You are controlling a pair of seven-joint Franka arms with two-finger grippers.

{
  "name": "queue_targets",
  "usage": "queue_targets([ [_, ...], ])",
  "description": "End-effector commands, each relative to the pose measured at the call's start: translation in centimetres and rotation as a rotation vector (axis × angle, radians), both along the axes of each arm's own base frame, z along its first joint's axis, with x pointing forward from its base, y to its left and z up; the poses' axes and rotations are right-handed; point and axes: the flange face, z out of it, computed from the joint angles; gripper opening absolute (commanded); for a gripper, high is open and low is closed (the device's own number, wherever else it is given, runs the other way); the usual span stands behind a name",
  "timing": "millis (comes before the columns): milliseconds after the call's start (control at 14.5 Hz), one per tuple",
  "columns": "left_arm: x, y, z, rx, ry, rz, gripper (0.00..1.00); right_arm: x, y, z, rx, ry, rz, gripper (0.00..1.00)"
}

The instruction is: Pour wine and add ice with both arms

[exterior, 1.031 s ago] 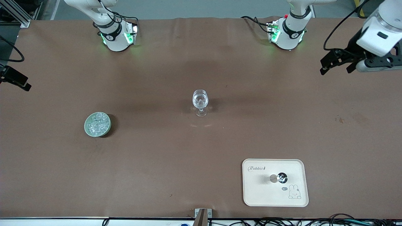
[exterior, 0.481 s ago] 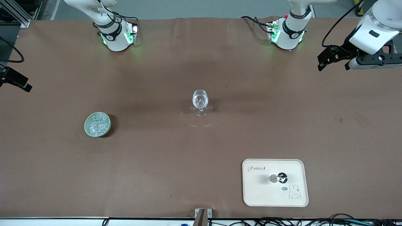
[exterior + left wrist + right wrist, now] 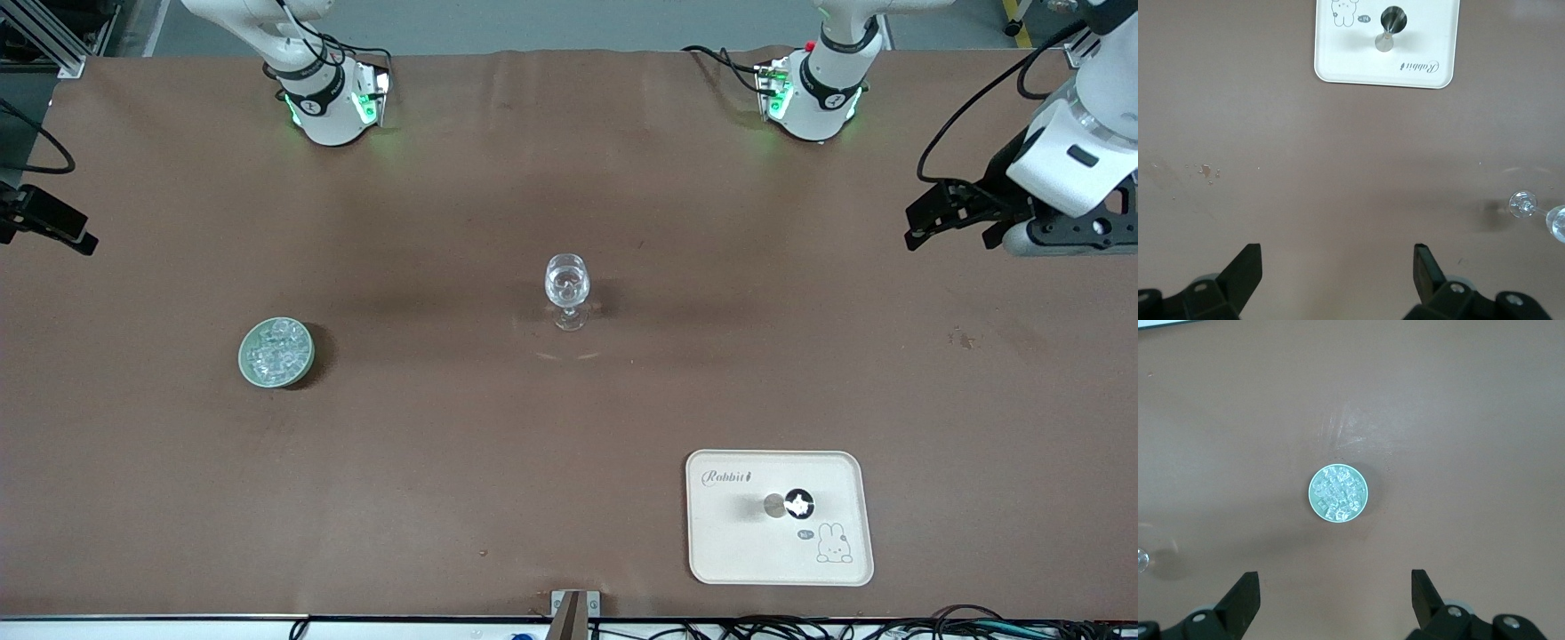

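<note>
Brown cloth-covered table (image 3: pixel 444 498), both arms pulled out to its ends. The right gripper (image 3: pixel 1331 600) hangs over the right arm's end, looking down on the ice bowl, claw spread wide with nothing in it. Next along is the round green bowl of clear ice cubes (image 3: pixel 276 352), looking pretty full. Mid-table stands the clear stemmed wine glass (image 3: pixel 567 289), upright. I see glints in its bowl but no dark wine, and can't tell if any of that is ice or liquid. Nearer the front camera sits the cream rectangular tray with a rabbit print (image 3: pixel 711 542), with a small shiny metal cup standing on it. The left gripper (image 3: pixel 949 233) is over the left arm's end, fingers apart and holding nothing. Honestly this fits either pouring and icing to come, or done with everything set back.
</note>
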Motion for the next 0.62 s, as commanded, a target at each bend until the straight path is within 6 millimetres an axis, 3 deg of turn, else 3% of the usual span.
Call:
queue_targets([
  [0,-0.43,-0.10,0.51,0.022,0.000,-0.004,1.00,-0.67,-0.19,0.07,0.012,0.004,0.015,1.00],
  [550,-0.34,0.28,0.39,0.026,0.000,0.007,0.99,-0.62,-0.11,0.18,0.011,-0.002,0.018,1.00],
])
